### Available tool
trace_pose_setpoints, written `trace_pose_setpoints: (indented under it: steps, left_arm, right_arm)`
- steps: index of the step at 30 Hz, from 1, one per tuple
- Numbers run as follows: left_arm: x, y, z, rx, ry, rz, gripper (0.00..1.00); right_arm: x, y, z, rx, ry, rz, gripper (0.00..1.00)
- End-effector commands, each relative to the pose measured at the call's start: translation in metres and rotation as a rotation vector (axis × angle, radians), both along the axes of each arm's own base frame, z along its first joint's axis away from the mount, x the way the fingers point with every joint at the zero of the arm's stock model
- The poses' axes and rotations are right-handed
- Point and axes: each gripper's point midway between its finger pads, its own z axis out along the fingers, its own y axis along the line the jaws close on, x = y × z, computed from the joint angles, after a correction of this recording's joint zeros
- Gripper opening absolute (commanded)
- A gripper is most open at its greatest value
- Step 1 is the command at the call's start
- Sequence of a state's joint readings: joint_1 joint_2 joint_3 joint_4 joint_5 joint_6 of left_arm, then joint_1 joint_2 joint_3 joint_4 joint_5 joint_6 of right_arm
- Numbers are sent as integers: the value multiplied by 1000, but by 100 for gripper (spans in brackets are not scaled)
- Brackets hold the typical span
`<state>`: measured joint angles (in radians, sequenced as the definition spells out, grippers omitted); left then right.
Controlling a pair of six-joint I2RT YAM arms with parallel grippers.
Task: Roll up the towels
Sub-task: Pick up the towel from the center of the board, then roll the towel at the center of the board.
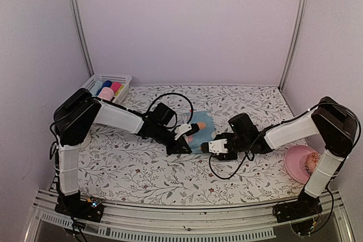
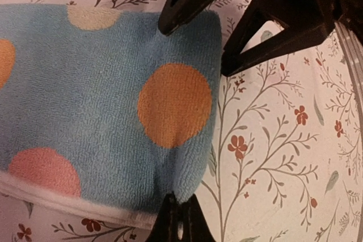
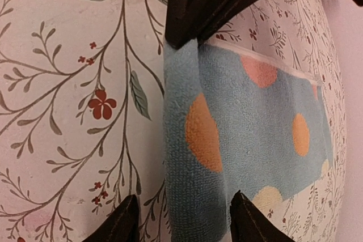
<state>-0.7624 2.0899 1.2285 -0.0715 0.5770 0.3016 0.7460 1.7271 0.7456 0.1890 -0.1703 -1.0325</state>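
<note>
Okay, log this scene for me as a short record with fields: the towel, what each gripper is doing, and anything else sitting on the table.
surface: table with a floral cover
towel: blue polka-dot towel, spread out mid-table, not rolled up
left gripper: shut on the towel's near left corner, cloth puckered at the pinch
right gripper: open, one finger on each side of the towel's near edge at the right end
back left: white basket holding colourful rolled towels
near right: pink dish, contents unclear
</note>
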Motion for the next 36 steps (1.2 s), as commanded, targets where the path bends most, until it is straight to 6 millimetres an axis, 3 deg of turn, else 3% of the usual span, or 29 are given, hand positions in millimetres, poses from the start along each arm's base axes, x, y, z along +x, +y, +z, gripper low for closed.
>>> trace_pose_setpoints:
  steps: [1,10,12,15,17,19,21,28,30,36]
  left_arm:
    - [3,2,-3,-2,35,3,0]
    - [9,4,-2,13,16,28,1]
    - [9,6,2,14,5,35,17]
    - [9,10,16,-8,-40,53,49]
    - [8,13,25,-28,-73,66,60]
    - [7,13,43,-63,-115,70,61]
    - [6,13,47,-72,-130,69,61]
    - [6,8,35,-52,-121,57,61]
    - [4,6,22,-36,-102,46,61]
    - [0,-1,26,-63,-97,6,63]
  right_arm:
    - [6,2,-4,-9,19,-40,48]
    - [-12,8,-8,-17,155,7,11]
    - [-15,10,-7,-15,190,16,5]
    - [-16,13,-4,-9,254,12,4]
    - [-16,13,-2,6,320,2,4]
    - [-15,12,-3,14,397,-12,4]
    - [-16,8,-8,4,484,-37,4]
    - [-16,1,-12,16,662,-66,4]
    - [-15,-1,-13,19,708,-82,4]
    - [-4,-4,-13,40,839,-131,4]
